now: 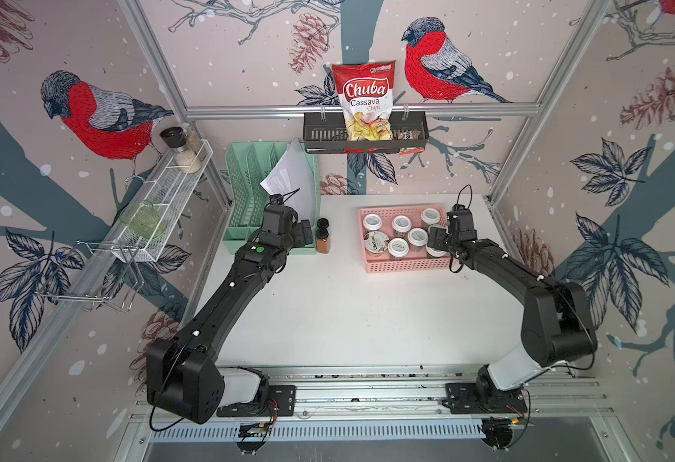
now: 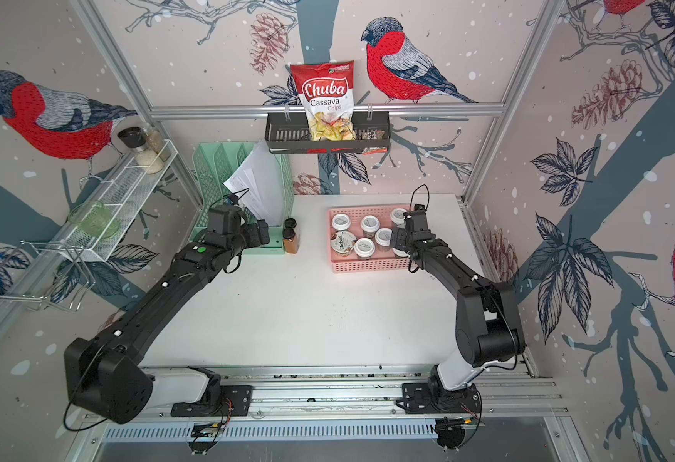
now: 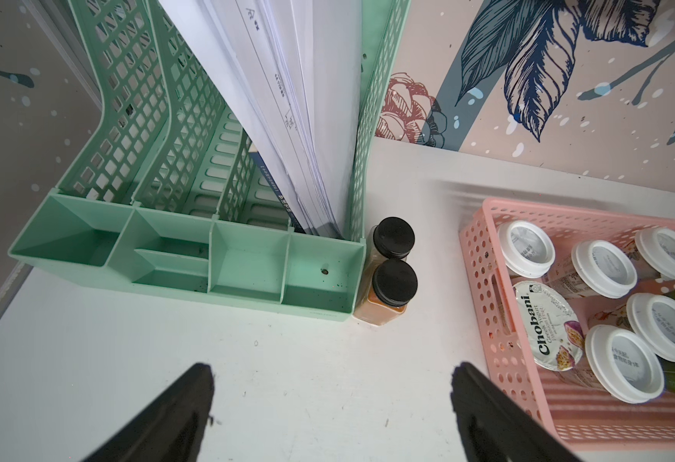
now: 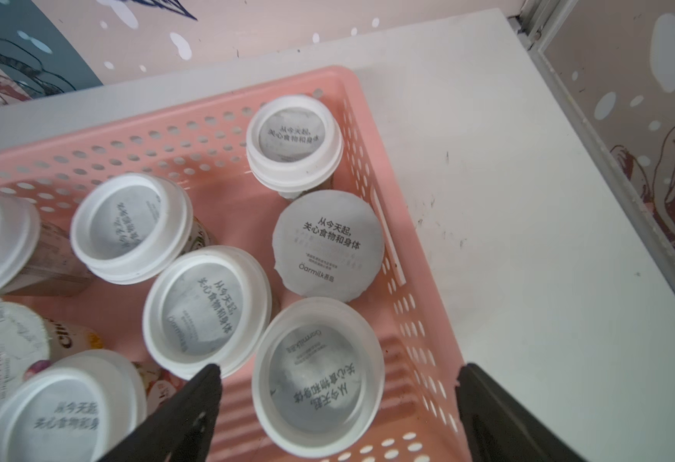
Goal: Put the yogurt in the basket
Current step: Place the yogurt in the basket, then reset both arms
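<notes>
The pink basket (image 1: 404,265) (image 2: 368,267) stands at the back right of the white table. It holds several white-lidded yogurt jars and a Chobani cup (image 1: 376,243) (image 3: 548,324). My right gripper (image 4: 338,374) (image 1: 436,236) hovers open over the basket's near right corner. A yogurt jar (image 4: 320,380) stands upright between its fingers, and neither finger touches the lid. Another jar (image 4: 328,246), with a flat foil top, stands just beyond it. My left gripper (image 3: 331,368) (image 1: 306,234) is open over bare table left of the basket, holding nothing.
Two orange spice bottles (image 1: 322,240) (image 3: 394,288) with black caps stand against a green file organizer (image 1: 248,200) holding papers. A black tray (image 1: 320,134) with a chips bag hangs on the back wall. A white wire rack (image 1: 167,192) is on the left wall.
</notes>
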Motion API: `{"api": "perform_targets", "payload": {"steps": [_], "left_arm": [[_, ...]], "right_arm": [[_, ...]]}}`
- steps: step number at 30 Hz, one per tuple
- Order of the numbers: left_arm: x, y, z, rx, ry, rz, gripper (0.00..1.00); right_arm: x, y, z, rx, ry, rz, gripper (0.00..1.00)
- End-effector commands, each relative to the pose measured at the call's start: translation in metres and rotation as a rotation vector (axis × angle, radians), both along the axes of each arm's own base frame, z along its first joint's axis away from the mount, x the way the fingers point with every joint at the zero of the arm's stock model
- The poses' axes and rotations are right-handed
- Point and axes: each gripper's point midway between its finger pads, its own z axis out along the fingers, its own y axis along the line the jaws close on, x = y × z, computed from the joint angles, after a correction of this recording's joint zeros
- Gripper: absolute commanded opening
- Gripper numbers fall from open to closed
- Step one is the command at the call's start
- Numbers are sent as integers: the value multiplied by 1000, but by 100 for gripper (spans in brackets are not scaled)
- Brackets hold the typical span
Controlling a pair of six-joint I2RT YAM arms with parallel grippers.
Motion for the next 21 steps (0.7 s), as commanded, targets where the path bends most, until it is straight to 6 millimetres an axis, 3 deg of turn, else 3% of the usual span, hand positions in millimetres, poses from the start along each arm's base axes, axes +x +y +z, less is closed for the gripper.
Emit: {"api": "perform_targets", "payload": {"steps": [1,5,6,9,10,12,15,18,21], "left_arm": [[3,1,22,2,-107,-14,96],[2,9,25,-18,-207,35,96],[3,16,12,2,-195,72,96],[11,30,-22,92,-129,152,96],[17,24,-32,181,-107,73,96],[17,31,-55,246,-87,90,96],[0,33,-52,170,-271,65,95],[-21,42,-52,172,-378,20,95],[-26,66,-77,212,-318,34,95]], "right_arm": [[-3,1,46,0,-162,-10,95],[-27,-9,96,21,-384,-46,100],[-37,-12,108,49,-467,-46,100],[-65,-11,121,151,-660,-25,100],[-76,-12,117,148,-698,-3,100],[-93,-15,111,99,-758,37,100],[-101,-29,91,27,-742,20,100],[-96,-53,50,-70,-654,-71,100],[-91,-63,10,-113,-611,-121,100]]}}
